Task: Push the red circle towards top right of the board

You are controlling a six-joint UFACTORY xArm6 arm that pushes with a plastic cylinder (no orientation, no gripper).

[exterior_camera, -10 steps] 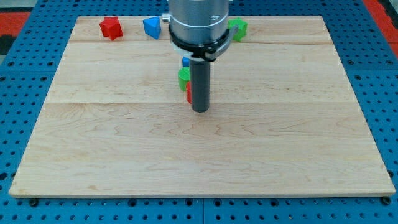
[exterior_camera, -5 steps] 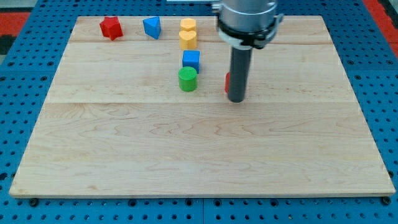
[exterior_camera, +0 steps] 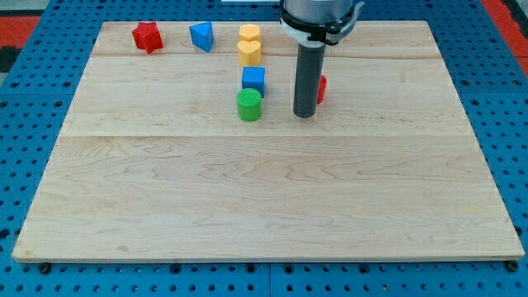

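Observation:
The red circle (exterior_camera: 322,88) shows only as a sliver at the right edge of my rod, near the middle of the board's upper half. My tip (exterior_camera: 304,114) rests on the board just left of and below the red circle, touching or almost touching it. The rod hides most of the block. The green circle (exterior_camera: 248,105) stands to the tip's left, with the blue cube (exterior_camera: 254,80) just above it.
Two yellow blocks (exterior_camera: 249,44) sit one behind the other at the top centre. A blue block (exterior_camera: 201,35) and a red star-like block (exterior_camera: 147,36) lie at the top left. The arm's grey body (exterior_camera: 320,15) covers the top edge right of centre.
My tip has swept right from beside the green circle, then up and slightly left. The red circle has moved right and up, away from the green circle.

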